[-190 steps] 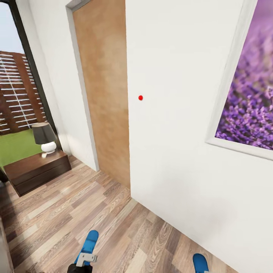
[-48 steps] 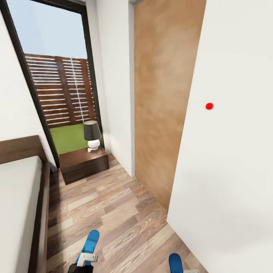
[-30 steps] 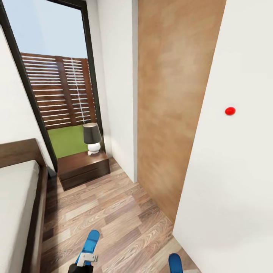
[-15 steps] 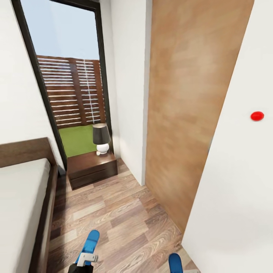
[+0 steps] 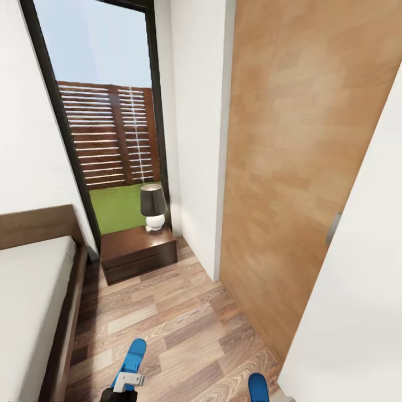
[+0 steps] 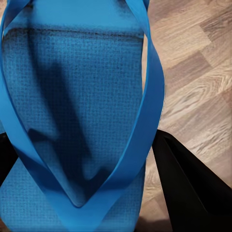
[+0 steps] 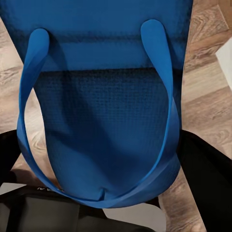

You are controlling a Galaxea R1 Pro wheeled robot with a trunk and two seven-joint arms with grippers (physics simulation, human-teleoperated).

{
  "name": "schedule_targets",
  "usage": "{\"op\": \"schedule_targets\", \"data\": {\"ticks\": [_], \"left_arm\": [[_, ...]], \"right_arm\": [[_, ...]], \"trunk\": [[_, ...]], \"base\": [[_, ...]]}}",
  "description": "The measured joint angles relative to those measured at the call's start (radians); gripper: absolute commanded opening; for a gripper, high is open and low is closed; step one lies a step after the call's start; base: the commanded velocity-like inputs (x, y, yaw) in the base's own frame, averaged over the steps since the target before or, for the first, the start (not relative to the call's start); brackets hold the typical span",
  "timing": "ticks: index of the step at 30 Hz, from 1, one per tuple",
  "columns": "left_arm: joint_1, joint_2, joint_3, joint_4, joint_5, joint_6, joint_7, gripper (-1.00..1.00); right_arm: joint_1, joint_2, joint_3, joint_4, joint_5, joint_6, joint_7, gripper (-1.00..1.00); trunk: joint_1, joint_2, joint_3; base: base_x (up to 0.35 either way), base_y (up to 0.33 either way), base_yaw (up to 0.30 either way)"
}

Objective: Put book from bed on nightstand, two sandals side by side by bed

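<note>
Bedroom floor (image 5: 167,312), nightstand (image 5: 137,254), grippers holding sandals (image 6: 77,121)

My two sandals (image 5: 134,356) (image 5: 257,386) are bright blue with tiny dots on top. The floor (image 5: 178,324) is striped brown and tan wood. The nightstand (image 5: 137,252) is dark brown. The lamp (image 5: 153,207) is white with a dark shade. The door (image 5: 296,167) is light brown. The bed (image 5: 28,301) is pale grey.
</note>
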Motion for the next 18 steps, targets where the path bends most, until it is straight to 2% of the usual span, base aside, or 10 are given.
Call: {"op": "schedule_targets", "data": {"ticks": [7,13,18], "left_arm": [[0.000,0.000,0.000,0.000,0.000,0.000,0.000,-1.00],[0.000,0.000,0.000,0.001,0.000,0.000,0.000,-1.00],[0.000,0.000,0.000,0.000,0.000,0.000,0.000,-1.00]], "right_arm": [[0.000,0.000,0.000,0.000,0.000,0.000,0.001,-1.00],[0.000,0.000,0.000,-0.001,0.000,0.000,0.001,-1.00],[0.000,0.000,0.000,0.000,0.000,0.000,0.001,-1.00]], "trunk": [[0.000,0.000,0.001],[0.000,0.000,0.001],[0.000,0.000,0.001]], "base": [[0.117,0.000,0.191],[0.122,0.000,0.053],[0.267,0.000,0.009]]}}
